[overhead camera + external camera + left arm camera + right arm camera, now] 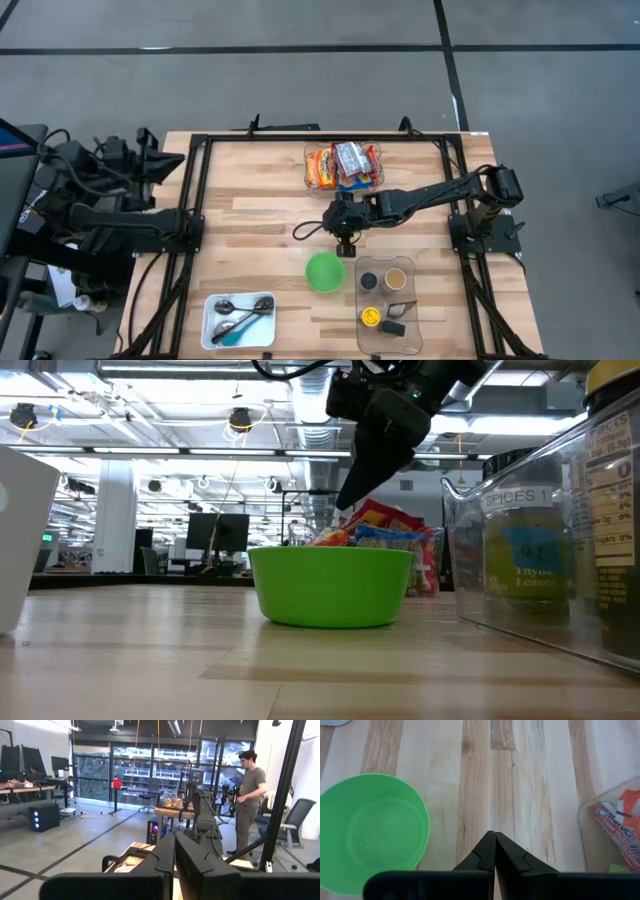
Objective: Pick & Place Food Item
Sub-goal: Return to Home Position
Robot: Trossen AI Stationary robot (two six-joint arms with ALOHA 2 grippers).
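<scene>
White bin (206, 320): at the near table (250, 230) edge, holding spoons (238, 318).
Green bowl (324, 271): empty, just beyond the bin.
Right end effector (495, 835): clenched on nothing, above bare table between bowl and clear tub (308, 172).
Snack packets (345, 163): in the clear tub, at the far edge. Judged light, soft and slippery. Pinch a sealed end seam.
Left end effector (175, 837): clenched, empty, moving high up by the table's left edge.

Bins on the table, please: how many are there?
3: white plastic bin with spoons, front left; clear snack bin, back centre; clear spice bin, front right. None seems hidden.
</scene>
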